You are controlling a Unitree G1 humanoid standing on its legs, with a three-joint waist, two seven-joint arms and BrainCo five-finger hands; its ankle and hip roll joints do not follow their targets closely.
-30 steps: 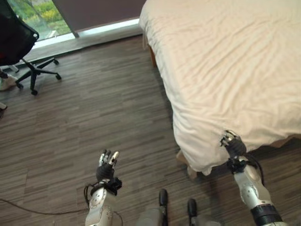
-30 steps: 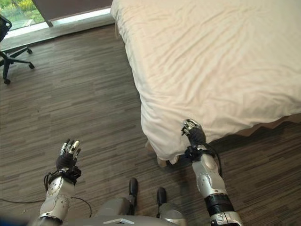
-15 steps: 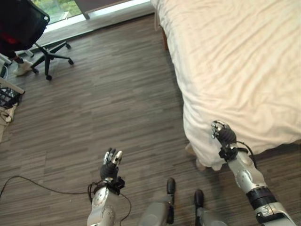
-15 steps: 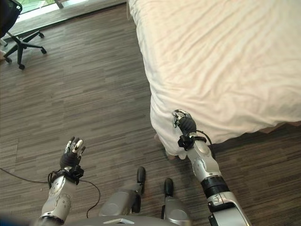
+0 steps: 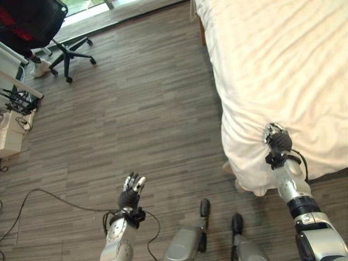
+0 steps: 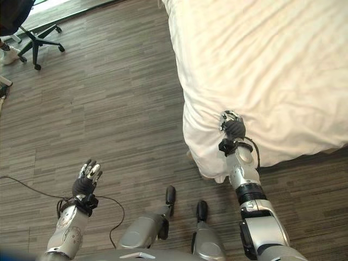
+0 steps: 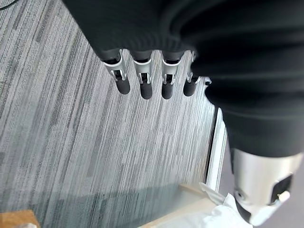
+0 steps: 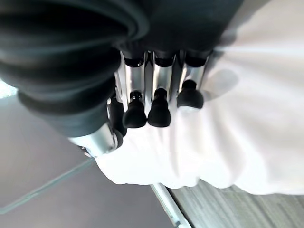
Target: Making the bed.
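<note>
- Centrally, the bed (image 5: 283, 60) takes up the upper right of the head views, covered by a cream quilt (image 6: 261, 65) whose surface is finely wrinkled and whose near corner hangs over the edge toward the floor.
- Right hand (image 5: 277, 142): set on the near corner of the quilt, just above the drooping fold; in the right wrist view its dark-tipped fingers (image 8: 159, 113) are curled down into bunched white cloth, so the hand grips the quilt.
- Left hand (image 6: 87, 182): raised over the wooden floor (image 5: 136, 125), well apart from the bed; in the left wrist view its fingers (image 7: 145, 85) are extended side by side and hold nothing.
- Black office chair (image 5: 43, 27): stands at the far left of the room, its wheeled base on the floor near the strip of window (image 5: 92, 8) that runs along the upper edge.
- White unit (image 5: 11, 122): placed at the left margin of the left eye view, below the chair; what it holds is too small to make out.
- Floor between the left hand and the bed: dark planks laid in narrow strips.
</note>
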